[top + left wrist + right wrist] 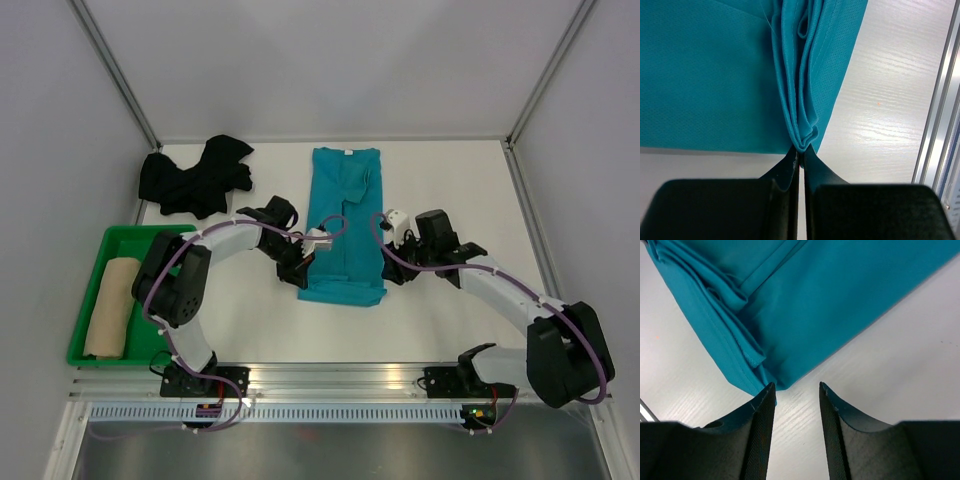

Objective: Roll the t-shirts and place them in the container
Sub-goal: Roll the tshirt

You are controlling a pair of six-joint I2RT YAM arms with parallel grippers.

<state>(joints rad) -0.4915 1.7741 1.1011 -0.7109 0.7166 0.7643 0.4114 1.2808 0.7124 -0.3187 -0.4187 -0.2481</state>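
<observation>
On the white bench (450, 190), the left hand (801, 149) clamps the teal t-shirt (705, 75) hem; the right hand (796, 386) gapes, cloth corner at its fingertips.

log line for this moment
left gripper: shut on teal t-shirt hem | right gripper: open at hem | beige t-shirt: rolled in tray

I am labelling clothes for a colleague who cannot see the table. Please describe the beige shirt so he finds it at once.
Find the green tray at the table's near left edge. The beige t-shirt lies inside it. It alone is rolled into a cylinder; the teal t-shirt lies folded flat mid-table, and the black t-shirt is crumpled at the far left.
</observation>
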